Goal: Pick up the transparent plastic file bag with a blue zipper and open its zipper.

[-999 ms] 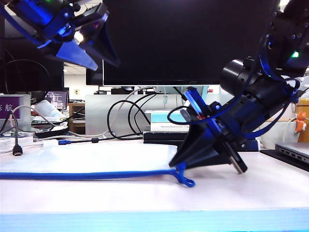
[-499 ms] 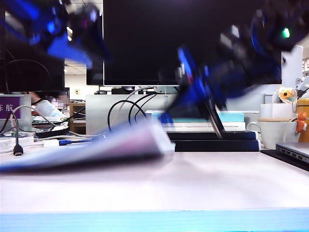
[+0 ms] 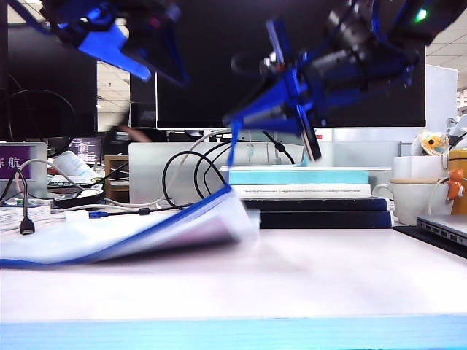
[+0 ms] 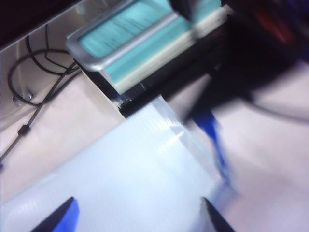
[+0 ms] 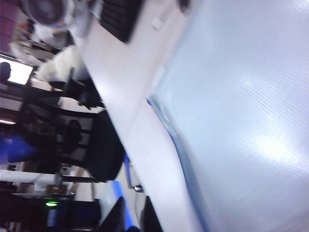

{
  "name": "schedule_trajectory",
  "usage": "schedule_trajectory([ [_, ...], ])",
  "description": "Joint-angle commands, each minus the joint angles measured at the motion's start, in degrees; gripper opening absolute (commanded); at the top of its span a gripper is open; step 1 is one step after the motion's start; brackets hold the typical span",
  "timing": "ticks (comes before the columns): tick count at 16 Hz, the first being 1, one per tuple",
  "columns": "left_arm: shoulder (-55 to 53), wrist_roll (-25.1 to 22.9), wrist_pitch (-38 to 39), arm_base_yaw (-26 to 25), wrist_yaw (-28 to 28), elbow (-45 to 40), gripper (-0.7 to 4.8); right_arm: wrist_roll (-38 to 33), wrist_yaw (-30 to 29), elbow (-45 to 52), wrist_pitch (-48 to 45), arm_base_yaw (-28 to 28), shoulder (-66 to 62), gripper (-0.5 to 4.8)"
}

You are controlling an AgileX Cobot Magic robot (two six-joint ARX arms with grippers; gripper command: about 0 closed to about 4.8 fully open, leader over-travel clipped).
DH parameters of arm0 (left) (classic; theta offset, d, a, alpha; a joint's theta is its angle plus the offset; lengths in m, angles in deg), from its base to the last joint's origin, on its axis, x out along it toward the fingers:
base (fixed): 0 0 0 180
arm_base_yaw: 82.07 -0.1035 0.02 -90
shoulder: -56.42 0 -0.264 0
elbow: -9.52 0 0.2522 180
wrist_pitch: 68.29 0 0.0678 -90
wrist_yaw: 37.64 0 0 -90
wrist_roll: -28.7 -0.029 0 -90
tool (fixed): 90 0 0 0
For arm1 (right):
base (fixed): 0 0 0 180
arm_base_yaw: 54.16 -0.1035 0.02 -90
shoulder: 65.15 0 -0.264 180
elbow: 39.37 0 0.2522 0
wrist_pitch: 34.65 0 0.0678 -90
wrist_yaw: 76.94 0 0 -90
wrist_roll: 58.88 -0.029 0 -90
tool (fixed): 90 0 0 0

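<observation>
The transparent plastic file bag (image 3: 193,232) lies on the white table (image 3: 328,277) with its right end raised off the surface. Its blue zipper (image 3: 164,226) runs along the near edge. From the raised corner a blue cord pull (image 3: 232,146) goes up into my right gripper (image 3: 237,120), which is shut on it above the bag. In the right wrist view that gripper (image 5: 131,212) has its fingers close together on blue cord, beside the bag (image 5: 241,121). My left gripper (image 3: 164,76) hovers high at the left, open. In its wrist view the left gripper (image 4: 137,205) is spread over the bag (image 4: 130,174).
Stacked teal-and-white books (image 3: 295,179) on dark boxes stand behind the bag, under a black monitor (image 3: 292,58). Black cables (image 3: 182,171) loop at the back, and a USB plug (image 3: 26,226) hangs at the far left. Cups (image 3: 412,197) and a laptop edge (image 3: 445,227) are at the right.
My right gripper has risen from the table with the cord pull, lifting the bag's right end. The left gripper has swung a little while staying high at the left.
</observation>
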Motion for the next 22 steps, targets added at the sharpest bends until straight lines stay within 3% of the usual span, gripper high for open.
schedule_trajectory([
  [1,-1.1,4.5,-3.8,4.1,-6.7,-2.2,3.35,-2.8,-2.4,-0.4,-2.9,0.0,1.4,-0.09],
  [4,-5.0,6.2,-3.9,4.5,-8.2,-2.4,3.35,-4.2,-3.0,-0.7,-2.7,0.0,2.3,-0.09],
  [9,-13.9,6.0,-21.5,4.5,-0.4,-2.4,3.36,-6.9,-3.8,-0.7,-4.0,-0.5,5.5,-0.09],
  [15,-15.3,1.7,-31.2,4.4,-3.6,-2.4,3.28,-7.3,-5.3,-0.7,-1.8,-0.5,8.9,-0.09],
  [16,-15.3,1.7,-31.9,4.4,-3.4,-2.4,2.75,-7.3,-6.5,-0.7,-1.7,-0.5,8.9,-0.09],
  [18,-15.3,1.7,-32.5,4.3,3.1,-2.4,1.46,-7.3,-6.8,-0.7,-0.3,-0.6,9.2,-0.09],
  [20,-15.3,1.7,-33.3,4.3,3.9,-2.4,0.16,-7.3,-6.8,-0.7,-0.2,-0.6,9.2,-0.09],
  [22,-15.3,1.6,-35.4,4.1,4.5,-2.4,-0.06,-7.3,-7.2,-0.7,0.4,-0.6,9.2,-0.09],
])
